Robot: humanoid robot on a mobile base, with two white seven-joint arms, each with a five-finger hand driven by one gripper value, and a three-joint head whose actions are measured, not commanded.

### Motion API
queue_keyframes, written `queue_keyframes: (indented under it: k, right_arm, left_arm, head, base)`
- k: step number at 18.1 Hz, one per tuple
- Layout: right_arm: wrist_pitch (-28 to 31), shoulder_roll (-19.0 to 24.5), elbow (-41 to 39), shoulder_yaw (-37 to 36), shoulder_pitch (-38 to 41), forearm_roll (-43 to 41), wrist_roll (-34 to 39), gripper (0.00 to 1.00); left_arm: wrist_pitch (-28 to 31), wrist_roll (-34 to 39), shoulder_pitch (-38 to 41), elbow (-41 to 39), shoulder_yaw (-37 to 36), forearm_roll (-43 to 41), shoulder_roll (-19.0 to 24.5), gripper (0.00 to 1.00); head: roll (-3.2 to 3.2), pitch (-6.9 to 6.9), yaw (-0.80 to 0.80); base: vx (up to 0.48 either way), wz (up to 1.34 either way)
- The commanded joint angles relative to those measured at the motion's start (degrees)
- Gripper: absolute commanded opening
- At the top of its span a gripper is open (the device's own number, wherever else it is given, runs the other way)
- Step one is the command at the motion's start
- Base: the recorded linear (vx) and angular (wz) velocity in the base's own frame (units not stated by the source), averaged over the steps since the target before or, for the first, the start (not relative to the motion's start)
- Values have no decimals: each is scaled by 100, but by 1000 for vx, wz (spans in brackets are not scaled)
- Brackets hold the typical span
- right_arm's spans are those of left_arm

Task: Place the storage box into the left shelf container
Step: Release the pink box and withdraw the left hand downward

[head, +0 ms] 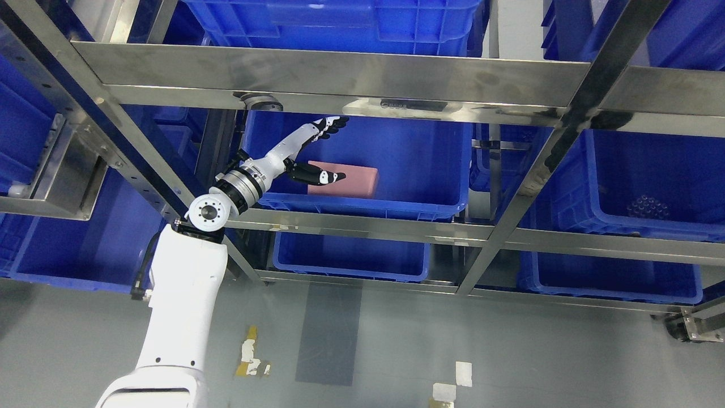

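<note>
- Because my left hand [308, 153] is spread wide, fingers [331, 124] pointing up and away and the thumb low, I judge it holds nothing now.
- I think the hand is open like this because the pink storage box [354, 180] already lies inside the blue container [396, 207] on the steel shelf [340, 71], so the placing looks done.
- I see the box lying flat on the container floor, near its front wall.
- From the hand, the box is just below and to the right; the thumb overlaps its left end, but I cannot tell if they touch.
</note>
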Motion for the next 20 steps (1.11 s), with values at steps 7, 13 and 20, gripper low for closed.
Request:
queue_keyframes:
  k: [7, 13, 20]
  right_arm:
    - [2, -100, -100, -17, -35, -9, 6, 100]
    - [2, -100, -100, -17, -35, -9, 6, 100]
    - [2, -100, -100, -17, -35, -9, -3, 100]
  left_arm:
    - [238, 717, 2232, -3026, -194, 2418, 100, 100]
    - [580, 4044, 3341, -4410, -1065, 2427, 100, 99]
    - [1592, 4000, 2849, -4410, -211, 3464, 100, 100]
  head:
    - [0, 0, 0]
    - [0, 0, 0]
    - [0, 0, 0]
  base:
    - [0, 0]
    - [0, 0]
    - [0, 0]
